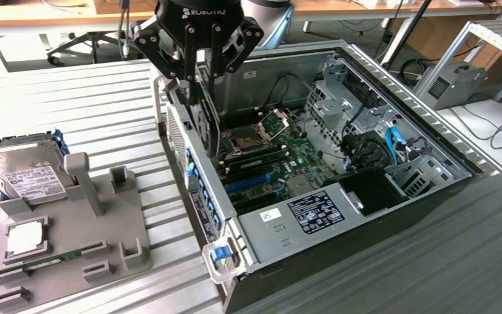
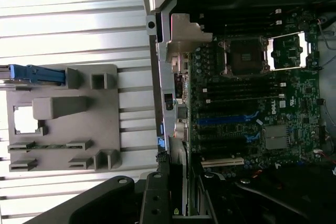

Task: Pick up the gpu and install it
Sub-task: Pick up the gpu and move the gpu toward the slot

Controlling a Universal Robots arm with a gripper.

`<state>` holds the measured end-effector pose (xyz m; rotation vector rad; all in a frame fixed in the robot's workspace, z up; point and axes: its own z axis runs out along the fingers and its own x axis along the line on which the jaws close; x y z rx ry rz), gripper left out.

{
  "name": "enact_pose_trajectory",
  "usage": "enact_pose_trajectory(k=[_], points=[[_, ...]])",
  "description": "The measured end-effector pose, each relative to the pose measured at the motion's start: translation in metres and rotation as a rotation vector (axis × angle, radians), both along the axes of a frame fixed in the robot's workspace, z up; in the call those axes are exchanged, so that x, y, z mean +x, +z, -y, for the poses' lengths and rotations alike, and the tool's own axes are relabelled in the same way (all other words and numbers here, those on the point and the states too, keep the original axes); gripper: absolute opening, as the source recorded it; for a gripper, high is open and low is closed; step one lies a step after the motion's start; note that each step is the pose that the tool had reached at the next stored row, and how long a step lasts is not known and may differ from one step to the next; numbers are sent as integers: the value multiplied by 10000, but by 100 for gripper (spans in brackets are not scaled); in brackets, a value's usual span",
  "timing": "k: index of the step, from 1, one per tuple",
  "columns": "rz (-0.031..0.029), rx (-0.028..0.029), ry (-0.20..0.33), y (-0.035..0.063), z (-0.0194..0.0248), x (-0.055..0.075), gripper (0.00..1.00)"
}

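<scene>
Slatted table (image 1: 85, 98) — fingers (image 1: 181, 65) clamped on gpu (image 1: 203, 118) above open case (image 1: 408, 111); hard drive (image 1: 29, 176) aside.

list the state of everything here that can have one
computer case: side open
processor socket: cover flipped open
gripper: shut on the graphics card
graphics card: held edge-on above the computer case, not seated
hard drive: parked in the grey holder
memory stick: lying in the grey holder
</scene>
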<state>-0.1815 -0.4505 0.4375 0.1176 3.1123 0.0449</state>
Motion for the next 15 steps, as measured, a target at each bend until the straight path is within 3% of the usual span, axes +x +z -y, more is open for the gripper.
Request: enact_pose_trajectory(k=[15], points=[[0, 0, 0, -4, 0, 62, 26]])
